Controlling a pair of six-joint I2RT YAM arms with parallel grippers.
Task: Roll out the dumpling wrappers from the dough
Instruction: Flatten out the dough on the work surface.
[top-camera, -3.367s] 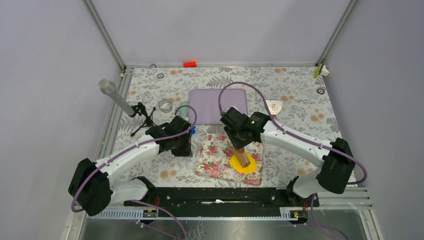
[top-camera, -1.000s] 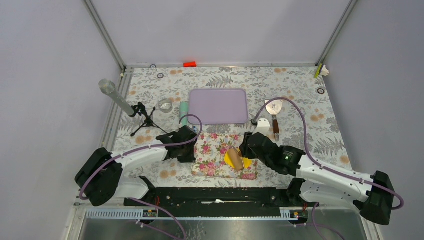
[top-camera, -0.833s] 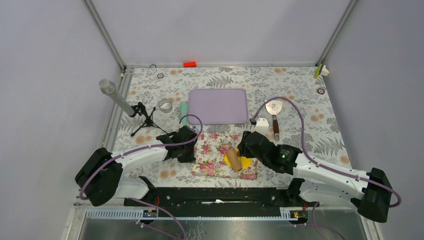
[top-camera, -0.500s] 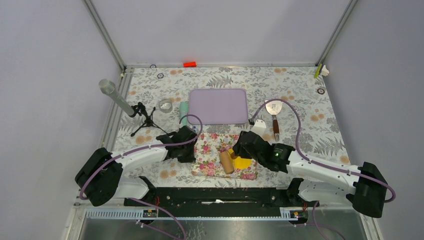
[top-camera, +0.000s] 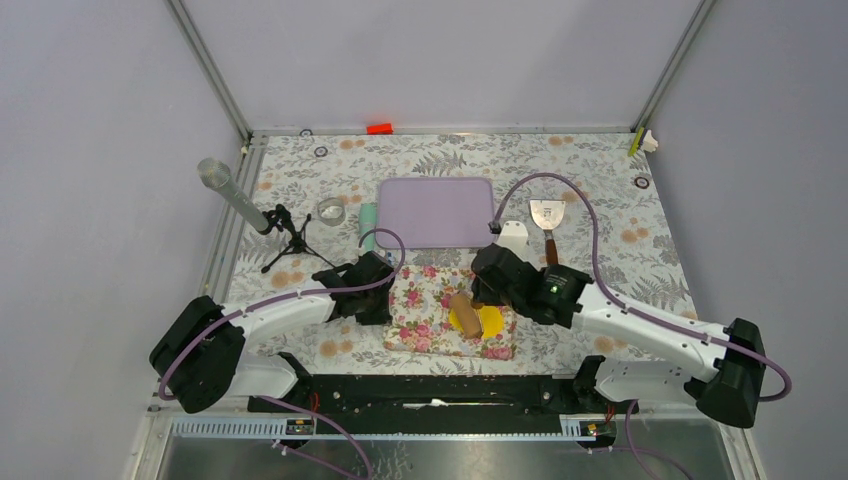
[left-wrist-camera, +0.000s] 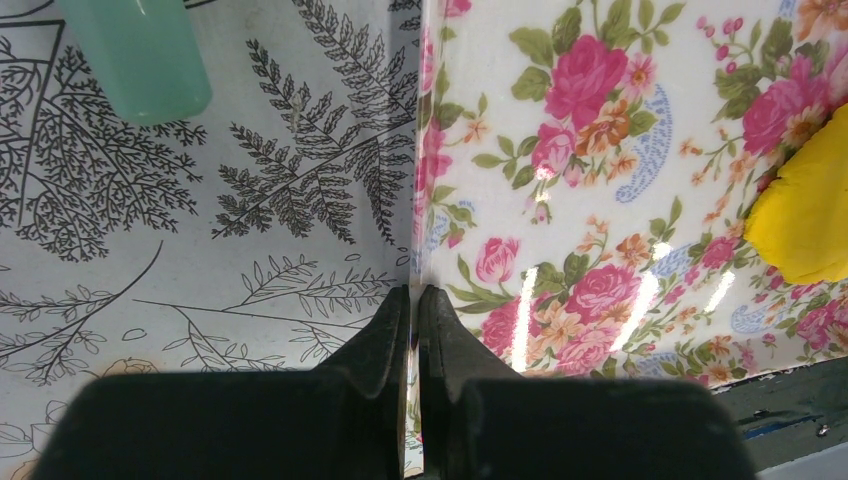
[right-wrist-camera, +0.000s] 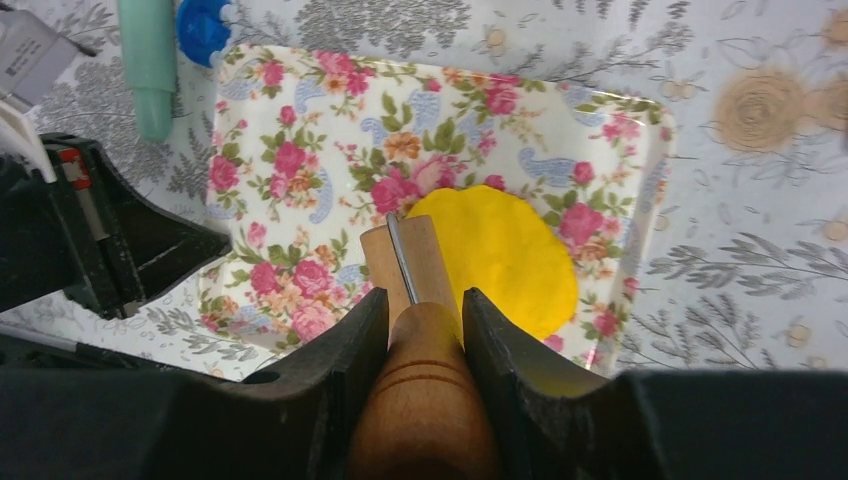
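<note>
**A:** Where is the dough?

**B:** The flattened bright yellow dough sheet (top-camera: 488, 322) lies on the near right part of the rose-patterned rectangular board (top-camera: 425, 300). I can see no small cut discs.

**A:** And the grippers?

**B:** The right gripper (right-wrist-camera: 425, 312) has its fingers drawn in around the handle of the small wooden roller (right-wrist-camera: 410, 262). The roller's head rests on the dough's left edge. The left gripper (left-wrist-camera: 413, 298) is pinched on the board's left rim, its fingers almost touching.

**A:** How will the dough handle?

**B:** I'd judge it light, soft and clay-like. It should spread under pressure and dent at any pinch. It may well stick to the roller or the board, and the thin parts could tear if lifted.

**A:** So where do we take hold?

**B:** Not on the dough itself. Work it through the roller's handle and hold the board by its rim. If a piece must come up, slide gently under an edge.
</note>
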